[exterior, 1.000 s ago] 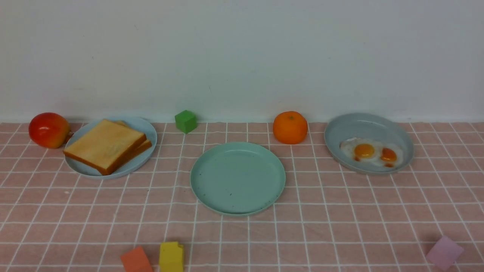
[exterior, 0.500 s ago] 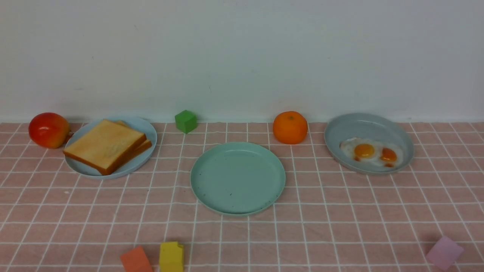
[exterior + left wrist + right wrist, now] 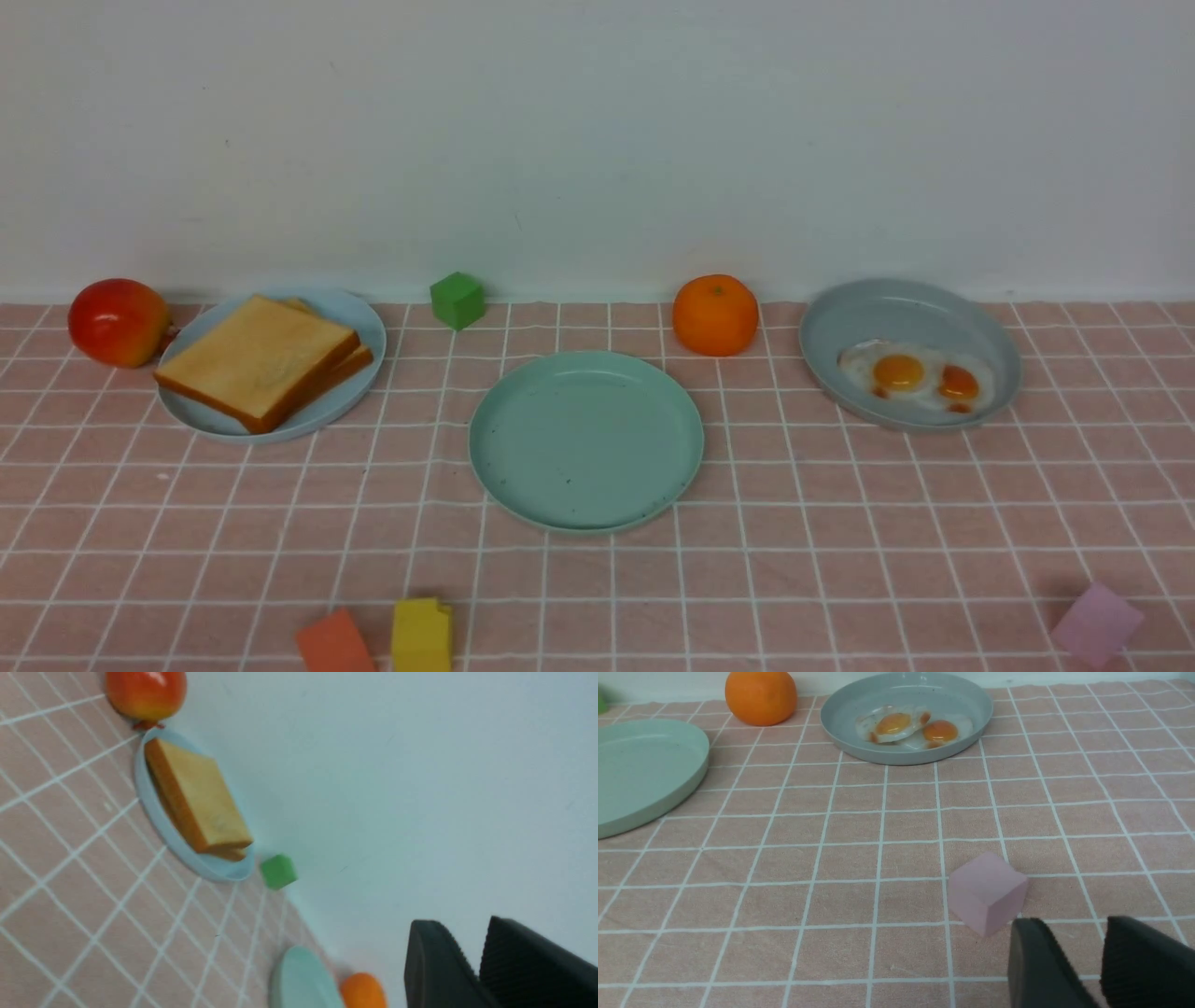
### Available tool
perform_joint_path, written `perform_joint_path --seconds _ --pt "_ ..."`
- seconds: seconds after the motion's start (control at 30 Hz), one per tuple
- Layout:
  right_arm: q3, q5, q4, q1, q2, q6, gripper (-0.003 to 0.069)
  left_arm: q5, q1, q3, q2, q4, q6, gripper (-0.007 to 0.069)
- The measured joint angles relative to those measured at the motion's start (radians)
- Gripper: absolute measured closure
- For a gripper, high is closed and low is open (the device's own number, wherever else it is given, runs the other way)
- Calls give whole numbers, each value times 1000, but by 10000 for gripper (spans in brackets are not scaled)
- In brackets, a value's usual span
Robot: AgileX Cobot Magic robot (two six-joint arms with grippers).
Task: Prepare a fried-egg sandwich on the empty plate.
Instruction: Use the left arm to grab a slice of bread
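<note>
Dark grey claw (image 3: 1080, 926), tapered fingers, seemingly matte

We see both grippers, the left (image 3: 472, 947) and the right (image 3: 1080, 947), jaws parted, holding nothing.

The table (image 3: 840, 579) has a pink cloth with white lines that make squares. A wall is behind it. At the far left sits a red and yellow fruit (image 3: 119, 322), just beside a pale blue plate (image 3: 320, 415). Next along the back come a green block (image 3: 457, 301), then an orange (image 3: 716, 315), then a grey-blue plate (image 3: 896, 303). A round green plate (image 3: 586, 448) is in the middle, nearer than the orange. Close to the front, on the left, are an orange block (image 3: 337, 642) and a yellow block (image 3: 422, 637), near each other. A pink block (image 3: 1098, 625) is at the front right, well apart from them.
</note>
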Motion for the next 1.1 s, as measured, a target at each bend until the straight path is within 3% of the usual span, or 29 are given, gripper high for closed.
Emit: perform_joint_path --seconds 0.13,0.27,0.4,0.5,0.63,0.83,1.03,1.1 --pt "0 0 0 0 0 0 418 171 0 -133 12 18 68 447" --pt "0 0 0 0 0 0 418 405 -6 -350 174 66 274 446" --pt "0 0 0 0 0 0 418 598 -75 -536 388 121 400 446" --pt "0 0 0 0 0 0 418 713 -143 -645 538 189 426 446" --pt "0 0 0 0 0 0 418 740 -221 -757 720 266 430 445" --pt "2 -17 11 0 0 1 418 751 -258 -800 877 230 501 449" --pt "10 -95 255 0 0 106 418 828 -297 -800 870 178 575 593" --pt "10 -147 410 0 0 167 418 850 -371 -800 858 192 586 638"
